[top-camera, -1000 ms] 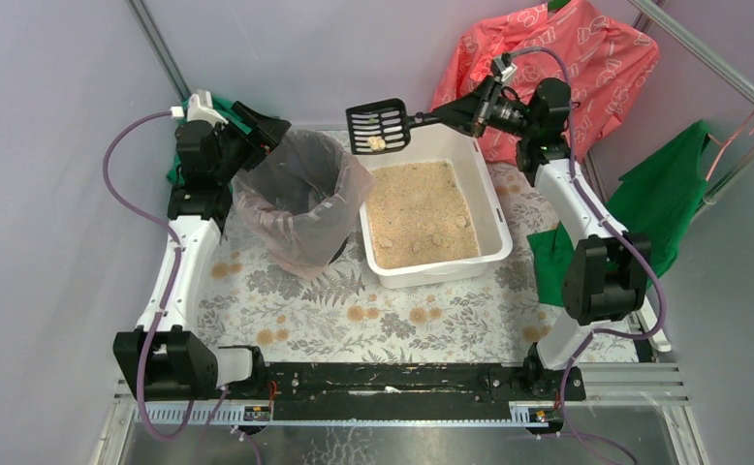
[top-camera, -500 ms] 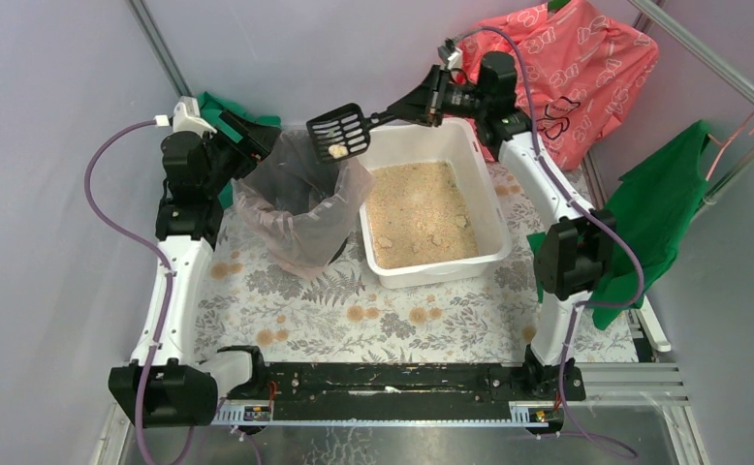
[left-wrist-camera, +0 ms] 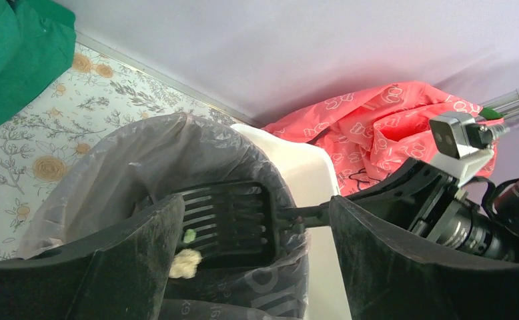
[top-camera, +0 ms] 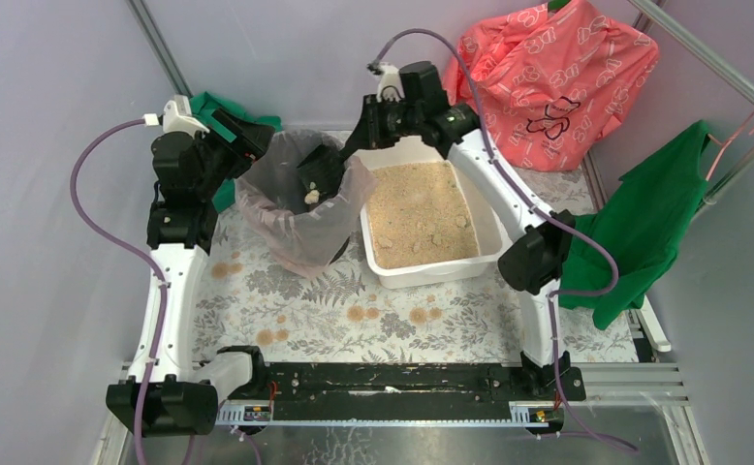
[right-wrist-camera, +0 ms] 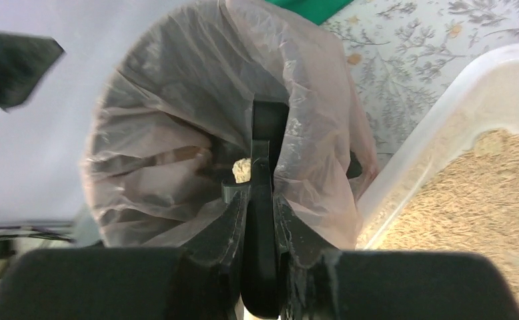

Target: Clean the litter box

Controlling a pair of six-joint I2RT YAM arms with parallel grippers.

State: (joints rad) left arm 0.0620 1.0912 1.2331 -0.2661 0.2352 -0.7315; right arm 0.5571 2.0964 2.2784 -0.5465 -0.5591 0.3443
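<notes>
Your left gripper (top-camera: 257,134) sits at the left rim of the bin (top-camera: 300,237), fingers spread wide and holding nothing. The wrist view looks between them straight into the bag. Leave it there, because it has no part in this dump and any nudge could drag the clear liner (left-wrist-camera: 143,150) off the rim.

Over the bin mouth, the black slotted scoop (top-camera: 317,174) is tipped down inside the bag, with a pale clump (left-wrist-camera: 185,263) at its lower edge and a small greenish bit just above it. Judging by that, the waste has slid down but not dropped clear, so roll the scoop further and give it a gentle shake while the blade is below the bin rim. Keep the blade off the liner so it does not snag.

Just right of the bin, your right gripper (right-wrist-camera: 260,193) is clamped tight on the scoop handle, which is seen edge-on. Hold that grip firm through the shake.

Touching the bin's right side is the litter box (top-camera: 431,274), with tan granules and a few lumps (top-camera: 436,239) near its front. Those probably need another pass, so lift the scoop straight up before swinging back
</notes>
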